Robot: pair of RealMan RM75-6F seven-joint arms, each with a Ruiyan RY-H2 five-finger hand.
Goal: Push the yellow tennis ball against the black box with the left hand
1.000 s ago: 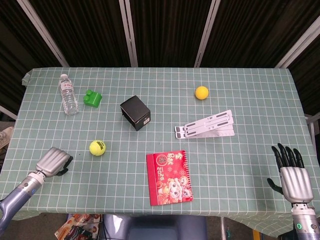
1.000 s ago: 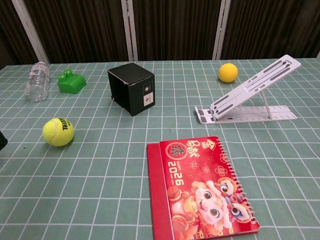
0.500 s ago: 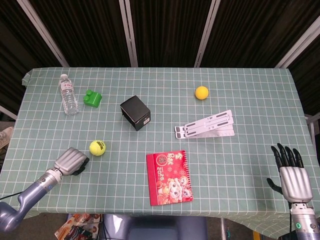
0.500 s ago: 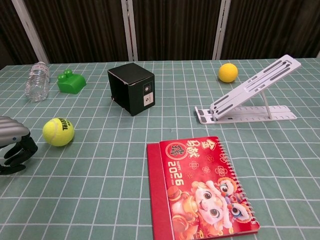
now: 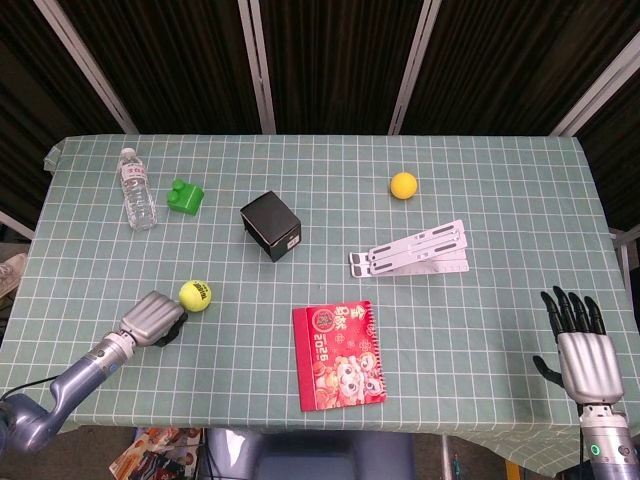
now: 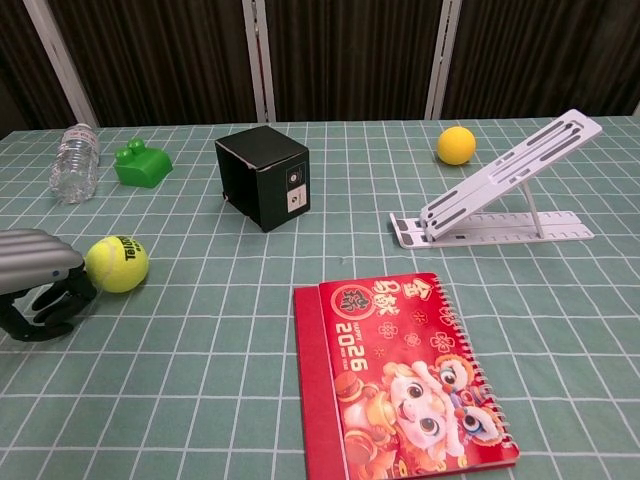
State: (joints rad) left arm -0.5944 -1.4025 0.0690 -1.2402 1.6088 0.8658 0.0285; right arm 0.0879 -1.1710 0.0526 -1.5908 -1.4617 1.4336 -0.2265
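The yellow tennis ball (image 5: 195, 294) (image 6: 117, 264) lies on the green checked cloth, to the front left of the black box (image 5: 271, 226) (image 6: 263, 176). My left hand (image 5: 153, 318) (image 6: 38, 283) sits just in front and left of the ball, its fingers curled in with nothing in them; the knuckles touch or nearly touch the ball. A clear gap of cloth separates ball and box. My right hand (image 5: 580, 342) hovers at the table's front right corner, fingers spread, holding nothing; only the head view shows it.
A water bottle (image 5: 137, 188) and a green block (image 5: 185, 195) lie at the back left. A red calendar (image 5: 338, 354) is at the front middle, a white folding stand (image 5: 412, 250) right of centre, a small yellow ball (image 5: 403, 185) behind it.
My left hand has slid right and forward across the cloth, closing on the tennis ball until it reaches it. The ball and the right hand have stayed put.
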